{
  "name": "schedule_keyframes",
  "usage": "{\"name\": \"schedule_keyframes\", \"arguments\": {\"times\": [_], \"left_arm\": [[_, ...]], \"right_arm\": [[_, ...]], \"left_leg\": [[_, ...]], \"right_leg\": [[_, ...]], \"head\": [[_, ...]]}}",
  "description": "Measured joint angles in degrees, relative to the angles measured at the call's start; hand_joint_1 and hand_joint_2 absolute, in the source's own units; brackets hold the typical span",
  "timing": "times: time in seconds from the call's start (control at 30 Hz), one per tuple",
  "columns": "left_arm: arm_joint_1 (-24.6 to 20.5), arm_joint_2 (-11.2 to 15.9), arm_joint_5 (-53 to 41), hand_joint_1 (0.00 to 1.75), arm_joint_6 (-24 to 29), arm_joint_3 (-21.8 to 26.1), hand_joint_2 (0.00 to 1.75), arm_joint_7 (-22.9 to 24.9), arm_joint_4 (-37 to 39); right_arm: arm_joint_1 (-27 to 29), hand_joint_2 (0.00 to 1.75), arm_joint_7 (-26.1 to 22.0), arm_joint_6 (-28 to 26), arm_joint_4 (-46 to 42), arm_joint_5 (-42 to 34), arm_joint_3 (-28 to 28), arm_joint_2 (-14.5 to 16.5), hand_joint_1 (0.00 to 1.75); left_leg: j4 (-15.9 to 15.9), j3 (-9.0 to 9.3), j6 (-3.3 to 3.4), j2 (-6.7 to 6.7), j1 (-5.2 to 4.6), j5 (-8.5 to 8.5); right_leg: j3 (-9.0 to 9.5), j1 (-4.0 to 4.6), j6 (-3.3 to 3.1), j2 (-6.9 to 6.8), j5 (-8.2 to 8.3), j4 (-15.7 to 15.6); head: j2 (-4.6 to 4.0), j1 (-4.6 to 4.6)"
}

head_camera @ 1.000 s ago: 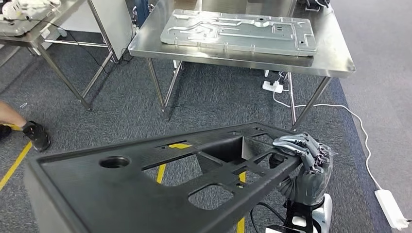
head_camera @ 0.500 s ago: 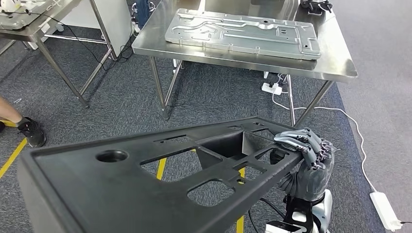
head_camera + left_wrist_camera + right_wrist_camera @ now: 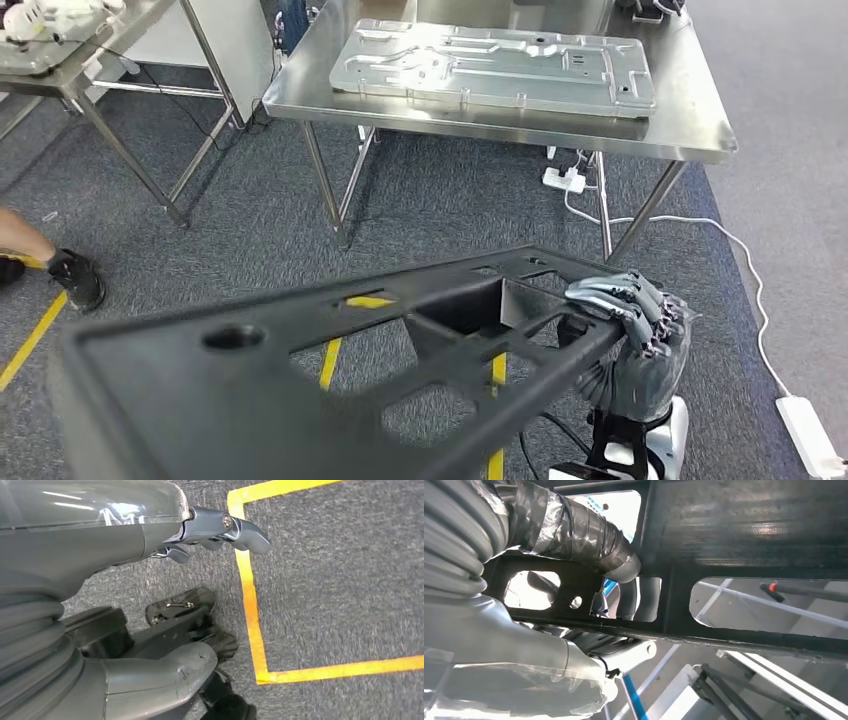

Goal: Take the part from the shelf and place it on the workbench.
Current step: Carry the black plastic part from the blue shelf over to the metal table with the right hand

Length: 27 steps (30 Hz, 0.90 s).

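**Black frame part held low, steel workbench ahead**

Carrying across the bottom of the head view is the black part [image 3: 300,370], a long flat plastic frame with a round hole near its left end, several angular cut-outs and a deep rectangular pocket near the middle. It hangs above the grey carpet, well short of the workbench [image 3: 690,120], and slopes up toward its right end.

The workbench is a stainless steel table on slanted legs, standing ahead beyond the part. A large silver metal panel [image 3: 495,62] with stamped channels lies flat on its top. A second steel table [image 3: 60,60] stands at the upper left.

The right hand [image 3: 630,335] grips the part's right end, fingers curled over the top edge; the right wrist view shows its taped thumb [image 3: 589,535] pressed against the frame's underside.

The left hand [image 3: 115,580] appears in its wrist view over carpet with yellow floor tape [image 3: 255,610], fingers loosely spread; whether it holds anything I cannot tell.

A person's foot in a black shoe [image 3: 75,278] stands at the left edge. A white power strip [image 3: 562,180] lies under the workbench.
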Motion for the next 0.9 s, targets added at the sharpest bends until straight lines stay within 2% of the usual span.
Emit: {"name": "schedule_keyframes", "arguments": {"times": [0.03,0.07,0.1,0.13,0.2,0.23,0.27,0.3,0.4,0.43,0.47,0.53,0.57,0.6,0.63,0.67,0.73,0.77,0.8,0.9], "left_arm": [[0.2,0.0,-0.1,0.0,0.0,0.0,1.75,-0.1,0.0],[0.5,0.0,-0.1,0.0,-0.1,0.0,1.75,-0.2,0.0],[0.7,0.0,-0.1,0.0,-0.1,0.0,1.75,-0.2,0.0],[0.8,0.0,-0.1,0.0,-0.1,0.0,1.75,-0.2,0.0],[0.8,0.1,-0.1,0.0,-0.1,0.0,1.75,-0.2,0.0],[0.7,0.1,-0.1,0.0,-0.1,-0.1,1.75,-0.2,0.0],[0.7,0.1,-0.1,0.0,-0.1,-0.1,1.75,-0.3,0.0],[0.6,0.2,-0.1,0.0,-0.2,-0.1,1.75,-0.3,0.0],[0.5,0.2,-0.1,0.0,-0.3,-0.1,1.75,-0.2,0.0],[0.5,0.1,-0.1,0.0,-0.3,-0.1,1.75,-0.2,0.0],[0.4,0.1,-0.1,0.0,-0.3,-0.1,1.75,-0.2,0.0],[0.4,0.1,-0.1,0.0,-0.4,-0.1,1.75,-0.2,0.0],[0.4,0.1,-0.1,0.0,-0.4,-0.1,1.75,-0.2,0.0],[0.4,0.1,0.0,0.0,-0.4,-0.1,1.75,-0.2,0.0],[0.5,0.1,0.0,0.0,-0.3,-0.1,1.75,-0.2,0.0],[0.5,0.1,0.1,0.0,-0.3,-0.1,1.75,-0.3,0.0],[0.4,0.0,0.3,0.0,0.0,-0.1,1.75,-0.6,0.0],[0.4,0.0,0.4,0.0,0.2,-0.1,1.75,-0.7,0.0],[0.3,0.0,0.5,0.0,0.3,-0.1,1.75,-0.8,0.0],[0.3,0.0,0.9,0.0,0.6,-0.1,1.75,-0.9,0.0]], "right_arm": [[0.7,1.75,-0.4,0.0,-0.2,0.1,0.0,0.0,1.75],[1.4,1.75,-0.6,0.0,-0.4,0.2,0.0,0.0,1.75],[1.9,1.75,-0.8,0.0,-0.5,0.2,0.0,0.0,1.75],[2.2,1.75,-0.9,0.0,-0.6,0.2,0.0,0.0,1.75],[2.6,1.75,-1.0,0.0,-0.7,0.1,0.0,0.0,1.75],[2.6,1.75,-1.1,0.0,-0.8,0.0,0.0,0.0,1.75],[2.7,1.75,-1.1,0.0,-0.8,-0.2,0.0,0.0,1.75],[2.7,1.75,-1.1,0.0,-0.9,-0.3,0.0,0.0,1.75],[2.5,1.75,-1.2,0.0,-0.9,-0.5,0.0,0.0,1.75],[2.5,1.75,-1.2,0.0,-0.9,-0.5,0.0,0.0,1.75],[2.4,1.75,-1.2,0.0,-1.0,-0.5,0.0,0.0,1.75],[2.4,1.75,-1.2,0.0,-1.0,-0.6,0.0,0.0,1.75],[2.5,1.75,-1.2,0.0,-1.0,-0.6,0.0,0.0,1.75],[2.5,1.75,-1.2,0.0,-1.0,-0.6,0.0,0.0,1.75],[2.5,1.75,-1.1,0.0,-1.0,-0.6,0.0,0.0,1.75],[2.5,1.75,-1.1,0.0,-1.0,-0.6,0.0,0.0,1.75],[2.5,1.75,-1.1,0.0,-1.0,-0.6,0.0,0.0,1.75],[2.5,1.75,-1.1,0.0,-1.0,-0.5,0.0,0.0,1.75],[2.6,1.75,-1.1,0.0,-1.1,-0.5,0.0,0.0,1.75],[2.9,1.75,-1.1,-0.1,-1.2,-0.4,0.0,0.1,1.75]], "left_leg": [[4.2,-2.01,-0.18,0.01,0.05,-1.76],[7.3,-3.64,-0.27,0.01,0.09,-2.71],[8.4,-4.3,-0.21,0.01,0.08,-2.44],[7.0,-3.78,-0.03,0.01,0.06,-1.01],[-1.0,-0.16,0.75,0.01,-0.12,3.19],[-4.7,1.57,1.13,0.03,-0.27,4.62],[-7.1,2.67,1.41,0.05,-0.41,5.34],[-8.1,3.06,1.57,0.06,-0.56,5.37],[-8.9,3.32,2.13,0.07,-0.39,5.91],[-9.3,3.47,2.45,0.11,-0.22,6.19],[-9.7,3.6,2.73,0.16,-0.04,6.43],[-9.8,3.55,2.98,0.23,-0.08,6.51],[-9.7,3.52,2.99,0.25,-0.11,6.49],[-9.7,3.52,2.96,0.25,-0.12,6.46],[-9.7,3.57,2.89,0.22,-0.1,6.41],[-9.5,3.64,2.77,0.17,-0.06,6.31],[-9.1,3.67,2.3,0.04,-0.13,5.93],[-8.9,3.61,2.02,-0.01,-0.24,5.75],[-8.7,3.54,1.74,-0.03,-0.36,5.62],[-8.5,3.54,0.91,-0.03,-0.31,5.29]], "right_leg": [[0.01,0.09,-0.14,-0.03,-0.07,0.0],[0.03,0.19,-0.23,-0.02,-0.15,0.1],[0.08,0.3,-0.29,0.03,-0.24,0.2],[0.18,0.4,-0.31,0.11,-0.34,0.3],[0.47,0.59,-0.23,0.24,-0.57,0.4],[0.55,0.73,-0.09,0.28,-0.68,0.5],[0.56,0.81,0.13,0.29,-0.75,0.5],[0.53,0.83,0.41,0.28,-0.77,0.5],[0.5,0.84,1.39,0.21,-0.95,0.5],[0.12,0.85,1.65,0.2,-1.73,1.4],[-0.84,0.83,1.88,0.2,-3.17,3.6],[-4.28,0.62,2.24,0.21,-6.97,10.8],[-5.98,0.5,2.41,0.2,-8.18,14.2],[-6.91,0.37,2.56,0.2,-8.26,15.8],[-6.73,0.24,2.65,0.19,-7.16,15.3],[-5.44,0.1,2.7,0.18,-5.16,12.5],[-1.68,-0.02,2.58,0.16,-1.52,4.6],[-0.46,0.01,2.36,0.2,-0.66,1.9],[0.08,0.1,2.1,0.26,-0.48,0.7],[0.13,0.17,1.07,0.41,-0.5,0.4]], "head": [[0.0,-0.01],[0.0,0.0],[0.0,0.0],[0.0,0.0],[0.0,0.01],[0.0,0.01],[0.0,0.01],[0.0,0.01],[0.0,0.02],[0.0,0.04],[0.0,0.06],[0.0,0.08],[0.0,0.08],[0.0,0.08],[0.0,0.09],[0.0,0.09],[0.0,0.1],[0.0,0.08],[0.0,0.07],[0.0,0.07]]}}
